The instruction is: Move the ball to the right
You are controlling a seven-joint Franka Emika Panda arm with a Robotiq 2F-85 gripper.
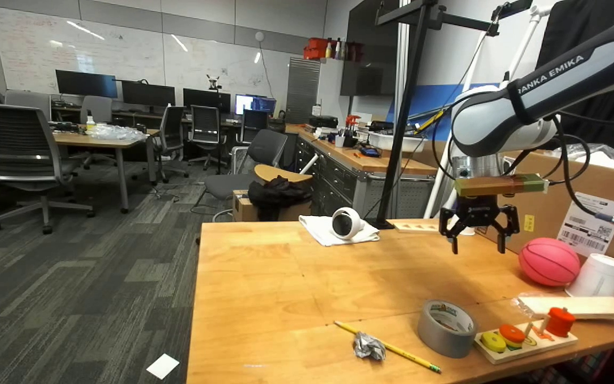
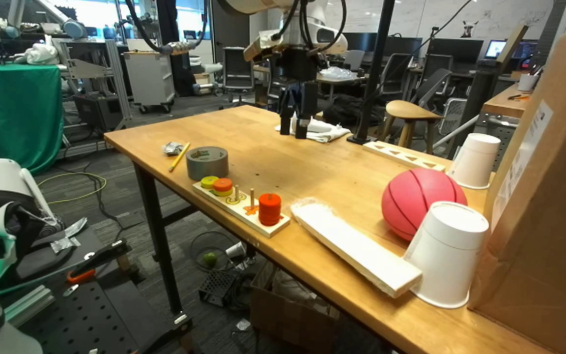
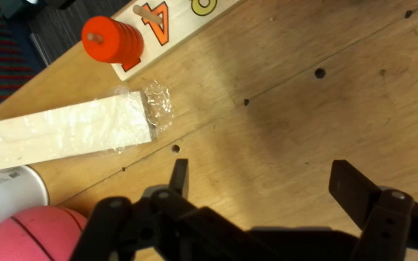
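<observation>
The red-pink ball (image 1: 549, 261) with dark seams rests on the wooden table near the cardboard box. It also shows in an exterior view (image 2: 418, 199), partly behind a white cup, and at the lower left corner of the wrist view (image 3: 31, 235), where it is cut off. My gripper (image 1: 478, 249) is open, points down and hangs above the table, apart from the ball. It also shows in an exterior view (image 2: 293, 134). In the wrist view the two fingers (image 3: 259, 163) are wide apart with only table surface between them.
White cups (image 2: 447, 255) (image 2: 474, 160) and the cardboard box (image 1: 536, 197) flank the ball. A wrapped wood block (image 2: 356, 246), a ring-stacking toy (image 2: 241, 209), a grey tape roll (image 1: 447, 328), a pencil (image 1: 408, 354) and crumpled foil (image 1: 369, 345) lie near one edge. A black post (image 1: 404, 117) stands behind.
</observation>
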